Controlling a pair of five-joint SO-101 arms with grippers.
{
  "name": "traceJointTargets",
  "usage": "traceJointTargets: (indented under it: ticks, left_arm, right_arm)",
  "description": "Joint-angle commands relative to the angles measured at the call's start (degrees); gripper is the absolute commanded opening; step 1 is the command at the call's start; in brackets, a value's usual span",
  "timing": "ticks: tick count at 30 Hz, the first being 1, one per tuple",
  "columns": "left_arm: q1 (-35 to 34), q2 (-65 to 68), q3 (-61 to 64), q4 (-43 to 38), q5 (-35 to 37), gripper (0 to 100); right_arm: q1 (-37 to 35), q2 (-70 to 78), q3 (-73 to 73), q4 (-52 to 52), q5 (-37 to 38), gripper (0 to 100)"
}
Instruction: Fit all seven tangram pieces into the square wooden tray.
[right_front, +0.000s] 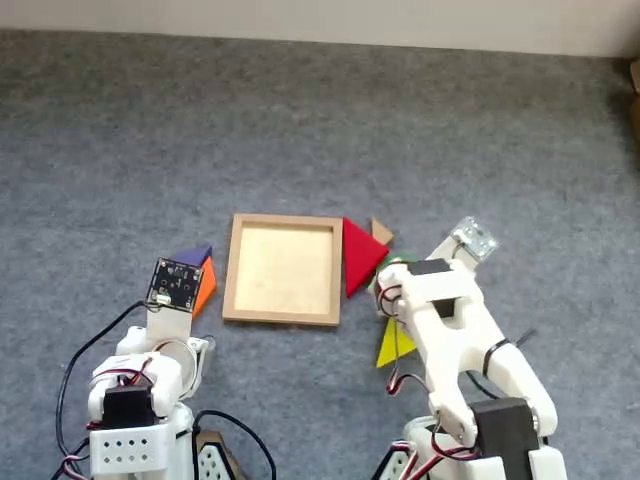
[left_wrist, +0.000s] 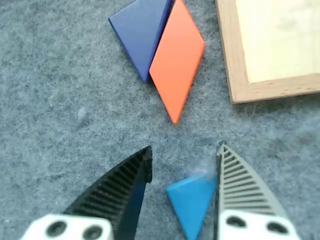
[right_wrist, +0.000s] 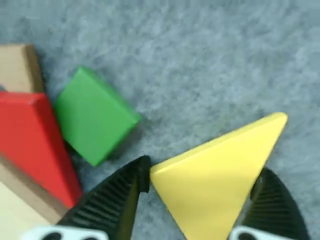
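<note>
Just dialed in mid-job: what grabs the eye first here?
The square wooden tray holds no piece at mid-table, with coloured pieces scattered on the grey carpet on both sides. The left claw is open around a light blue triangle; the right claw is at the yellow triangle.

White arms (right_front: 450, 310), black ribbed fingers (left_wrist: 120, 185)

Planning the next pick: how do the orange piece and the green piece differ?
The orange piece is a slanted parallelogram; the green piece is a square. Orange lies left of the tray, touching a dark blue triangle; green lies right of it, beside the red triangle. Both lie flat on the carpet, outside the tray.
</note>
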Motion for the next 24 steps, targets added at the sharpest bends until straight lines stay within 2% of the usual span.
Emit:
traceJointTargets:
  ticks: [1, 7, 11, 16, 24]
  left_arm:
    - [-0.31, -2.42, 1.10, 0.35, 0.35, 21]
    - [-0.31, -2.42, 1.10, 0.35, 0.35, 21]
    - [-0.31, -2.42, 1.10, 0.35, 0.35, 21]
    - [-0.31, -2.42, 1.10, 0.35, 0.35, 21]
    - [-0.31, -2.42, 1.10, 0.35, 0.35, 21]
  right_arm:
    - [2.33, 0.66, -1.89, -0.84, -0.09, 23.0]
    - [2.59, 0.57, -1.89, 0.04, 3.43, 22.8]
    - [2.59, -1.10, -4.53, 5.93, 5.63, 22.8]
    - [2.33, -10.24, -6.73, 14.55, 10.11, 22.8]
    - [1.19, -23.34, -6.81, 15.16, 23.03, 22.8]
